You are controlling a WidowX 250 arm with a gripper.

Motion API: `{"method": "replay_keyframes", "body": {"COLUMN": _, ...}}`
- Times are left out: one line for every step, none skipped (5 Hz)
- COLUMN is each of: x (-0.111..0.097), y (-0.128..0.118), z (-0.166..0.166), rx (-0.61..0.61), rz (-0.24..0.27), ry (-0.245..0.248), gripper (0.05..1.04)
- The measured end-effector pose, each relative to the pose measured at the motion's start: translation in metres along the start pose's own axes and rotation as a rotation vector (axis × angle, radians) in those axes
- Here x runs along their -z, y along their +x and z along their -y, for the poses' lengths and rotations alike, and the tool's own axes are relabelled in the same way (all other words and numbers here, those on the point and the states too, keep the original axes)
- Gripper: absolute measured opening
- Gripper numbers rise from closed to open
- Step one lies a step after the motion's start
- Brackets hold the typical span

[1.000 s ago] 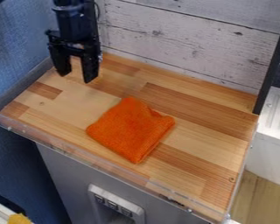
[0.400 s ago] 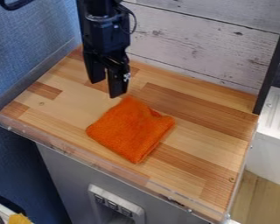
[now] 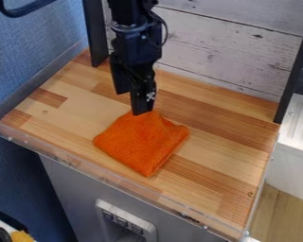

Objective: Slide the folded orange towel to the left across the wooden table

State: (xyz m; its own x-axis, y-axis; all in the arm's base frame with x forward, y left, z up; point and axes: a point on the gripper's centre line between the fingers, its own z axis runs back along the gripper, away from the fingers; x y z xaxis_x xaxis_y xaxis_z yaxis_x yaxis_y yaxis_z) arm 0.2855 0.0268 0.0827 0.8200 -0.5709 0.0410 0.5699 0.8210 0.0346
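"So, where's the orange cloth [image 3: 141,146]?"

"Folded on the counter [image 3: 223,146], its near corner pointing towards the clear rail [image 3: 103,177]."

"And the end effector [image 3: 131,103]?"

"By the cloth's far corner, fingers apart, one tip overlapping that corner in view. I can't tell whether they touch."

"What's beyond the cloth?"

"The board wall [image 3: 223,42], past its far side."

"What could go wrong?"

"Too low, and I reckon that tip could press the corner down and shove the cloth askew. Too shallow a bite near the edge could let it slip, or lift one layer and unfold it."
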Motion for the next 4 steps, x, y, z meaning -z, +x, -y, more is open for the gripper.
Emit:
{"method": "replay_keyframes", "body": {"x": -0.002, "y": 0.004, "z": 0.005, "rx": 0.061, "rz": 0.013, "ry": -0.010, "gripper": 0.957}}
{"method": "replay_keyframes", "body": {"x": -0.004, "y": 0.004, "z": 0.008, "rx": 0.102, "rz": 0.018, "ry": -0.026, "gripper": 0.679}}
{"method": "replay_keyframes", "body": {"x": -0.004, "y": 0.007, "z": 0.008, "rx": 0.135, "rz": 0.026, "ry": -0.035, "gripper": 0.377}}
{"method": "replay_keyframes", "body": {"x": 0.008, "y": 0.007, "z": 0.009, "rx": 0.155, "rz": 0.003, "ry": -0.068, "gripper": 0.161}}
